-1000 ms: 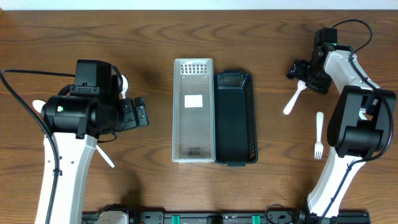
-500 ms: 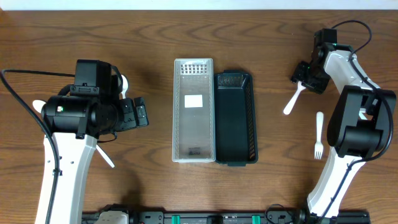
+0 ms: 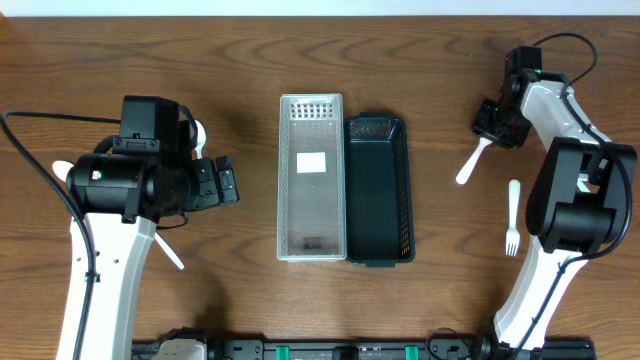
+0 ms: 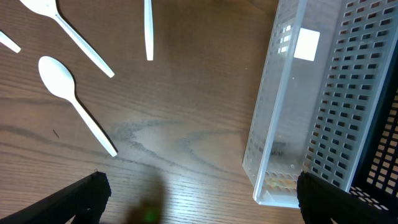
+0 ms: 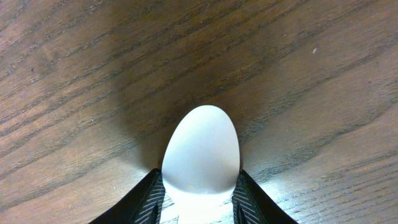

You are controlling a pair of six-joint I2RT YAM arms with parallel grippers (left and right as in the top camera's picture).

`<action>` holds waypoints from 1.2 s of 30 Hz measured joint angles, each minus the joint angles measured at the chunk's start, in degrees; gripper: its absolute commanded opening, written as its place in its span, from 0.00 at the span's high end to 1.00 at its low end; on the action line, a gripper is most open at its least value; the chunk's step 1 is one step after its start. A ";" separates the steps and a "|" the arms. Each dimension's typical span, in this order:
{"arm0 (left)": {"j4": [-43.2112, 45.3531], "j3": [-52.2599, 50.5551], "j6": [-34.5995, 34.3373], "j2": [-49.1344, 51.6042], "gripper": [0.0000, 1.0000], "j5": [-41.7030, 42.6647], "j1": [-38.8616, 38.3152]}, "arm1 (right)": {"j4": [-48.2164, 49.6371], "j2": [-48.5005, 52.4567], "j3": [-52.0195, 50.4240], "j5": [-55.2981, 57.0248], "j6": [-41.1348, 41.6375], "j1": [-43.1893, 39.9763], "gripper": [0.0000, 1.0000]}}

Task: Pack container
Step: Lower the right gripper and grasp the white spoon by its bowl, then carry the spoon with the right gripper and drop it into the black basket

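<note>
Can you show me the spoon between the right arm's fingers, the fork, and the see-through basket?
spoon (image 5: 201,149): right wrist view, on the middle of its bowl.
fork (image 3: 513,215): overhead view, on the middle of its handle.
basket (image 3: 311,205): overhead view, on its bare floor.

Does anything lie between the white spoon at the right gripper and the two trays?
Nothing visible. Only bare table lies between the white spoon and the dark tray; the fork lies aside.
</note>
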 measured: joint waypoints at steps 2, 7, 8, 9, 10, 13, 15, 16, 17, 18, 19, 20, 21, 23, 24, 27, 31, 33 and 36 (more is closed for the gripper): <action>0.00 0.00 0.00 0.00 0.02 0.00 0.00 | 0.00 0.00 0.02 -0.02 0.00 0.00 0.70; -0.02 0.00 -0.02 0.00 0.02 0.00 0.00 | -0.02 0.00 0.04 -0.02 0.00 0.00 0.72; -0.02 0.00 -0.02 0.00 0.02 0.00 0.00 | -0.04 0.00 0.04 -0.02 0.00 0.00 0.72; 0.00 0.00 0.00 0.00 0.02 0.00 0.00 | -0.04 0.00 0.04 -0.02 0.00 0.00 0.73; 0.00 0.00 0.00 0.00 0.02 0.00 0.00 | -0.04 0.00 0.04 -0.02 0.00 0.00 0.75; 0.00 0.00 -0.02 0.00 0.02 0.00 0.00 | -0.04 0.00 0.04 -0.02 0.00 0.00 0.77; 0.00 0.00 0.00 0.00 0.02 0.00 0.00 | -0.04 0.00 0.04 0.00 0.00 0.00 0.78; -0.02 0.00 -0.02 0.00 0.02 0.00 0.00 | -0.04 0.00 0.04 -0.02 0.00 0.00 0.82; 0.00 0.00 0.00 0.00 0.02 0.00 0.00 | -0.04 0.00 0.04 -0.02 0.00 0.00 0.86; 0.00 0.00 -0.02 0.00 0.02 0.00 0.00 | -0.04 0.00 0.04 0.00 0.00 0.00 0.91; 0.00 0.00 -0.02 0.00 0.02 0.00 0.00 | -0.04 0.00 0.04 0.00 0.00 0.00 0.93; -0.02 0.00 0.00 0.00 0.02 0.00 0.00 | -0.07 0.00 0.04 0.00 0.00 0.00 0.94; 0.00 0.00 0.00 0.00 0.02 0.00 0.00 | -0.07 0.00 0.04 0.00 0.00 0.00 0.94; 0.00 0.00 0.00 0.00 0.02 0.00 0.00 | -0.15 0.00 0.04 0.09 0.00 0.02 0.94; 0.00 0.00 -0.02 0.00 0.02 0.00 0.00 | -0.26 -0.02 0.07 0.28 0.00 0.02 0.94; -0.02 0.00 0.00 0.00 0.02 0.00 0.00 | -0.61 -0.44 0.04 1.14 -0.09 0.17 0.96; -0.02 0.00 0.00 0.00 0.02 0.00 0.00 | -0.83 -4.07 0.04 2.01 -0.68 0.57 0.99; -0.02 0.00 0.00 0.00 0.02 0.00 0.00 | -1.09 -7.76 0.04 2.19 -1.07 1.14 0.99; -0.02 0.00 0.02 0.00 0.02 0.00 0.00 | -2.86 -15.39 0.07 2.08 -1.53 3.17 0.98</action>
